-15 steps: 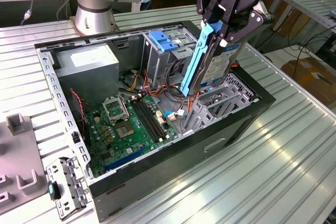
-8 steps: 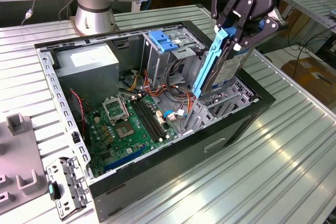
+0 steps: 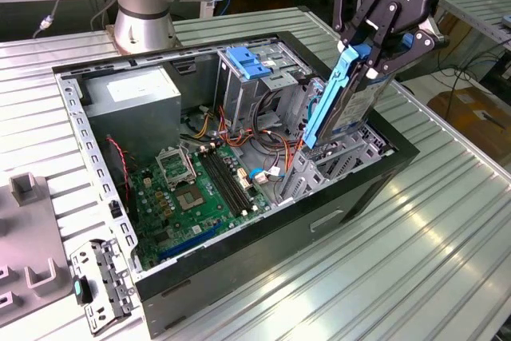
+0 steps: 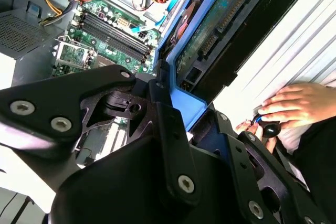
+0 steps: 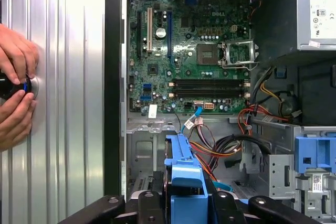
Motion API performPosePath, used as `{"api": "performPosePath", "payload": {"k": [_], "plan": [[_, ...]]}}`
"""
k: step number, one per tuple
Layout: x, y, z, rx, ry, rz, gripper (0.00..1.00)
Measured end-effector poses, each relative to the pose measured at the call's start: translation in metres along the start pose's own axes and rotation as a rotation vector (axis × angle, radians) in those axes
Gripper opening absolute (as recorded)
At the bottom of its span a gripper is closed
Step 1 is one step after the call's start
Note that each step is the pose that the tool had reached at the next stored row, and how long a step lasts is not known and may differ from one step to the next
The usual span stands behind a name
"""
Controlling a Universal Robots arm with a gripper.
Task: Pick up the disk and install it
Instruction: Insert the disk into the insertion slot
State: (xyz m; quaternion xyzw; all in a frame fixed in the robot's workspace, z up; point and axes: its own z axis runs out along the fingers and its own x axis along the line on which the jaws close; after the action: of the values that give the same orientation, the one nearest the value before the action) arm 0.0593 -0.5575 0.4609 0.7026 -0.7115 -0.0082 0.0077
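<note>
Now holds the disk tilted in the gripper, clamped by its blue side rails, low end at the drive bay of the open computer case.

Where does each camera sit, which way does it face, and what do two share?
Exterior view: off the arm, looking down into the open computer case; shows the arm and gripper clamping the disk.
First wrist view: on the arm, facing down at the motherboard; gripper shows.
Second wrist view: on the arm, looking along the gripper past the disk.
Shared: both wrist views show a person's hands.
</note>
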Motion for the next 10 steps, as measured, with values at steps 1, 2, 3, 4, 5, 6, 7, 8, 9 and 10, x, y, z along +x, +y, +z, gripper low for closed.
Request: {"api": "performPosePath", "payload": {"k": [1,2,3,4,5,6,7,8,9,10], "plan": [[0.0,0.0,0.0,0.0,0.0,0.0,0.37],[0.0,0.0,0.0003,0.0,0.0,0.0,0.37],[0.0,0.0,0.0005,0.0,0.0,0.0,0.37],[0.0,0.0,0.0005,0.0,0.0,0.0,0.37],[0.0,-0.0001,0.0006,0.0,0.0,0.0,0.37],[0.0,0.0,0.0006,0.0,0.0,0.0,0.37],[0.0,-0.0001,0.0006,0.0,0.0,0.0,0.37],[0.0,0.0,0.0006,0.0,0.0,0.0,0.37],[0.0,-0.0001,0.0006,0.0,0.0,0.0,0.37],[0.0,0.0,0.0007,0.0,-0.0001,0.0,0.37]]}}
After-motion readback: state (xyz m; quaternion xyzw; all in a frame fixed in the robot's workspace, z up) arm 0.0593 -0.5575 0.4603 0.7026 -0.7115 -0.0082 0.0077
